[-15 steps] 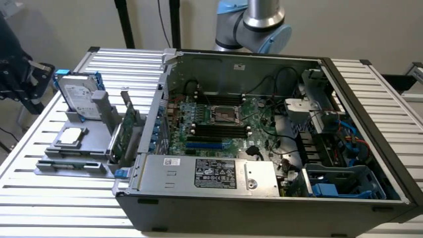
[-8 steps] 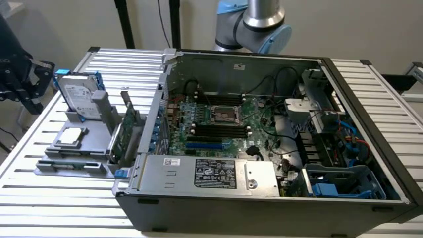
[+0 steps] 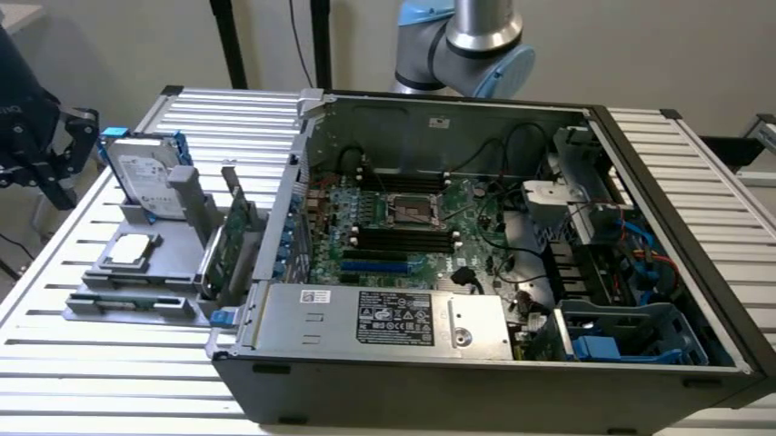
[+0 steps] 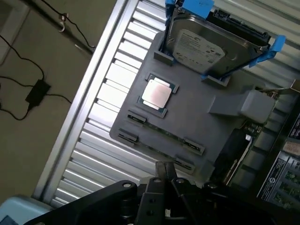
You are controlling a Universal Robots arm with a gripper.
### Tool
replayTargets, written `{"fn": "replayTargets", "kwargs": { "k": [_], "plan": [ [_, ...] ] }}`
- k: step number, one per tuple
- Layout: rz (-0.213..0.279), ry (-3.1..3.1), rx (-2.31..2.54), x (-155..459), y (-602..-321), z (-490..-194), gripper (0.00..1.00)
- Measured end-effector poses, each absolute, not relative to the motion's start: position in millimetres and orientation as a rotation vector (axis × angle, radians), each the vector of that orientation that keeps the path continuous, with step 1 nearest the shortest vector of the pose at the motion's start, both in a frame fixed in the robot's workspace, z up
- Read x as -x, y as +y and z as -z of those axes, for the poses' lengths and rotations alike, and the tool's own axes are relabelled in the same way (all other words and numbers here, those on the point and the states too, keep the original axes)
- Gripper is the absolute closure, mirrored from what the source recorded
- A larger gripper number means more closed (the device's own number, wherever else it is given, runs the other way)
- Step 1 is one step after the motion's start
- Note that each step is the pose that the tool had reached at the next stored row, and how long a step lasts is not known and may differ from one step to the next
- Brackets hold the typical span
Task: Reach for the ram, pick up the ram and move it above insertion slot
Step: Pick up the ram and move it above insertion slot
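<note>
Evidently, the Gripper Was Shut and Empty Over the Parts Holder

Evidently the gripper [image 4: 165,170] hung with its fingers pressed together, holding nothing, clear of the gray fixture [image 4: 197,117]; the ram [image 4: 164,133] stood on edge along the fixture's near side, caught by a clip at each end, probably so that it kept a known pose for picking; it was untouched. The fixture sat on the slatted tabletop [image 3: 73,363] toward the edge at the exterior view's left, just beside the open computer case [image 3: 485,372]; the processor [image 4: 157,93] rested mid-fixture; the hard drive [image 4: 206,44] stood propped in its blue frame behind.
</note>
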State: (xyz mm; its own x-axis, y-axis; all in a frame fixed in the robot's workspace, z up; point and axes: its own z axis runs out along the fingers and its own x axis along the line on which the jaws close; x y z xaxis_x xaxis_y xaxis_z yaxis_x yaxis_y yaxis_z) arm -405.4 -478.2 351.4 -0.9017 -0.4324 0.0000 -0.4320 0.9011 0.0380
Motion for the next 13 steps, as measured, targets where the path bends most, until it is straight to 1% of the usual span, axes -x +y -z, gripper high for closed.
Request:
{"fn": "replayTargets", "kwargs": {
  "k": [13],
  "plan": [
    [0.053,-2.954,-1.050,405.3,-478.3,-351.3,0.89]
  ]
}}
